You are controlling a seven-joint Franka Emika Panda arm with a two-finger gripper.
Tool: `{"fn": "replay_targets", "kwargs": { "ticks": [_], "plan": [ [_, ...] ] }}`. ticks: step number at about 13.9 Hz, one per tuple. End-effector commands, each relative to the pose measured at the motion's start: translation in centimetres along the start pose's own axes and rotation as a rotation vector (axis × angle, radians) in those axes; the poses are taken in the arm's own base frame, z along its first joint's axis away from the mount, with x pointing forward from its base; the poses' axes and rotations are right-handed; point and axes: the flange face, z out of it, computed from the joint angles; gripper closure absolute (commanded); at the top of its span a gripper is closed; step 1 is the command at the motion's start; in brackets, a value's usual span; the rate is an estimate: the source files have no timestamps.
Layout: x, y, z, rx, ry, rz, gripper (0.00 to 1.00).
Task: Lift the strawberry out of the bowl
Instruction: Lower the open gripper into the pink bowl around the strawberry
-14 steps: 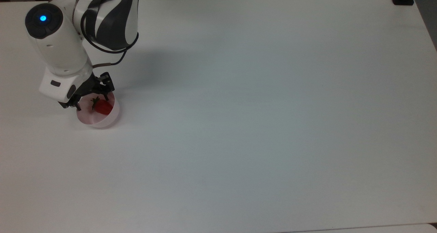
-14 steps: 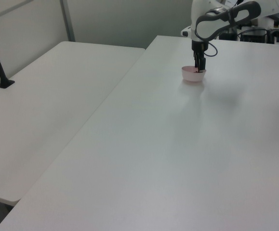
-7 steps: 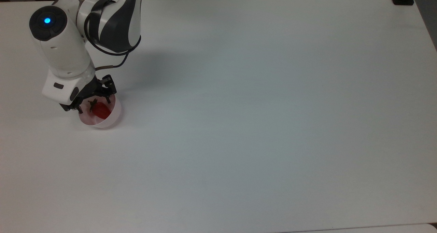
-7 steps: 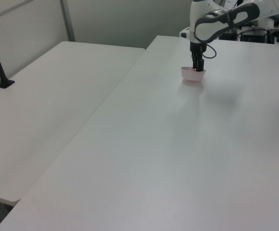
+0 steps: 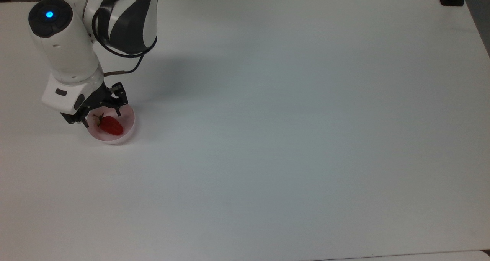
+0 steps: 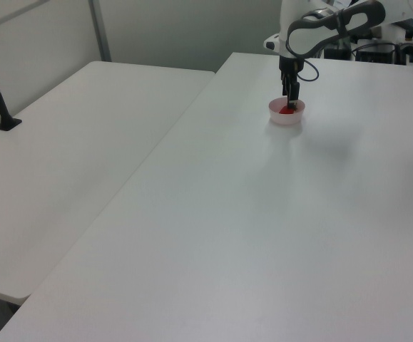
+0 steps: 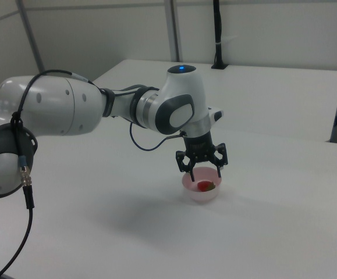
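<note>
One strawberry [image 5: 111,125] lies on its side inside one pale pink bowl [image 5: 129,117], near the top view's left edge of the white table [image 5: 291,131]. One gripper [image 5: 98,111] hangs just above the bowl's rim, jaws spread and holding nothing. The strawberry is judged light, glossy and probably slippery, so moderate closing force is advised. Grasp across the red body at its widest part, not at the leafy cap. The thin-walled bowl looks light and may slide if bumped.
</note>
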Motion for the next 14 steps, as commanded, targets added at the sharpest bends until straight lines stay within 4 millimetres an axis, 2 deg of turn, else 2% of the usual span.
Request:
{"fn": "replay_targets", "kwargs": {
  "ticks": [1, 5, 7, 14],
  "plan": [
    [-0.2, -0.8, -0.9, 0.027, 0.001, 0.062, 0.19],
    [0.0, -1.1, 0.1, 0.034, -0.005, 0.108, 0.19],
    [0.8, -2.0, 0.9, 0.043, -0.014, 0.112, 0.21],
    [0.8, -2.1, 1.9, 0.048, -0.027, 0.109, 0.21]
  ]
}}
